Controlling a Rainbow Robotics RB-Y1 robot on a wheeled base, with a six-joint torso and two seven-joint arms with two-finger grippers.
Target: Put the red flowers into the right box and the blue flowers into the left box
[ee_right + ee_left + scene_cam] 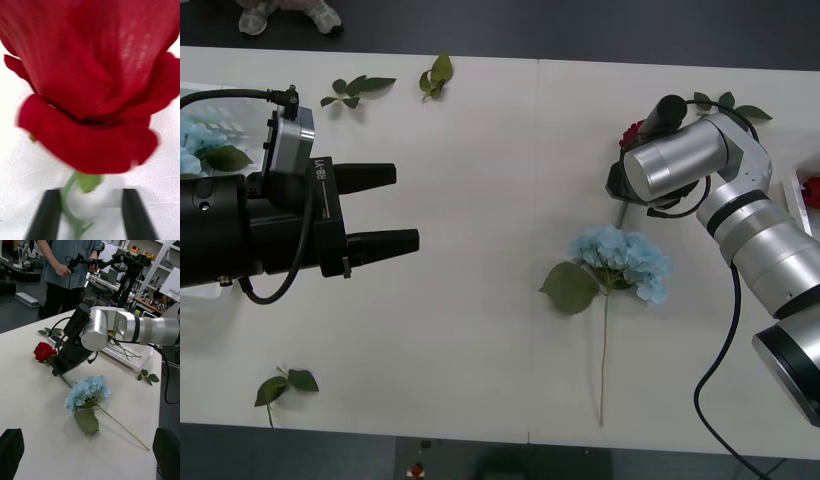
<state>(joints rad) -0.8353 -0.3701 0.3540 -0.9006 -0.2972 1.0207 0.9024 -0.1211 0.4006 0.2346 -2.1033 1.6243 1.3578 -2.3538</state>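
A red flower (pixel 632 133) lies on the white table (pixel 480 330) under my right wrist, and its bloom (pixel 93 86) looms close in the right wrist view. My right gripper (pixel 90 193) is open, with its black fingers (pixel 45 215) on either side of the green stem (pixel 66 200). One blue flower (pixel 620 262) lies just in front of that arm. My left gripper (pixel 395 210) hovers open over the table's left part, holding nothing. The left box (pixel 200 100) at the far left holds blue flowers (pixel 195 140). The right box (pixel 800 195) at the right edge holds a red bloom (pixel 812 190).
Loose green leaf sprigs lie at the table's far side (pixel 355 90) (pixel 435 75), near the right arm (pixel 725 103) and at the front left (pixel 285 385). Bare table lies between the two arms.
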